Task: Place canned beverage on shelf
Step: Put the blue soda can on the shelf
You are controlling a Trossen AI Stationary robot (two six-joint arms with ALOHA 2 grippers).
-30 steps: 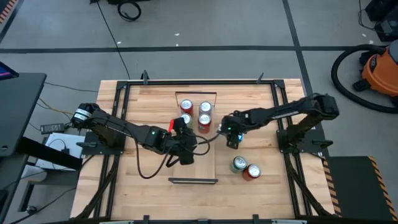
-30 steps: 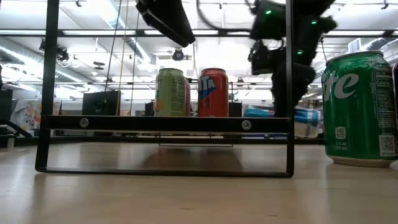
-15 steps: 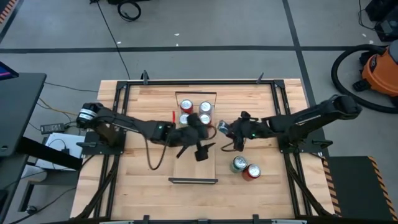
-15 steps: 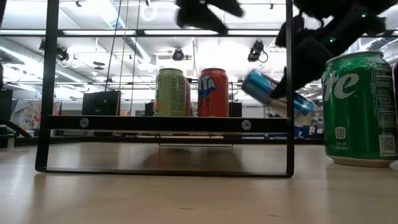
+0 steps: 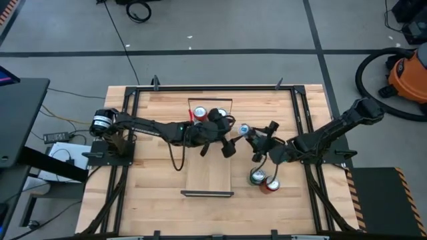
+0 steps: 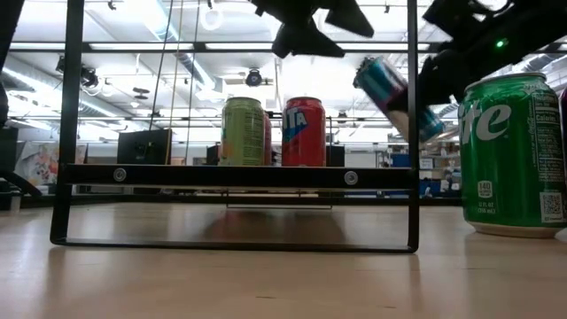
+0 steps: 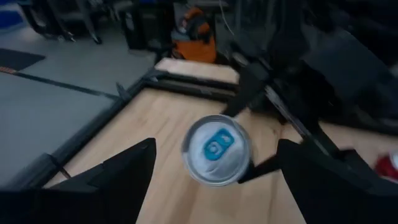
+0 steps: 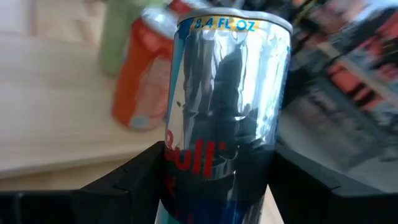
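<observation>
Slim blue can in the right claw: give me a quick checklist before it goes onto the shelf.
1. Grip: right claw shut on the slim blue can: ok.
2. Can upright: tilted in the low view: not ok.
3. Can over the shelf: off its right edge: not ok.
4. Free shelf space: near half bare, cans on shelf at the far end: ok.
5. Left claw out of the way: open, facing the can: not ok.

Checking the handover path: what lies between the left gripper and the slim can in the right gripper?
Nothing: in the high view only a small open gap beside the shelf separates the open left gripper from the slim can held by the right gripper.
</observation>
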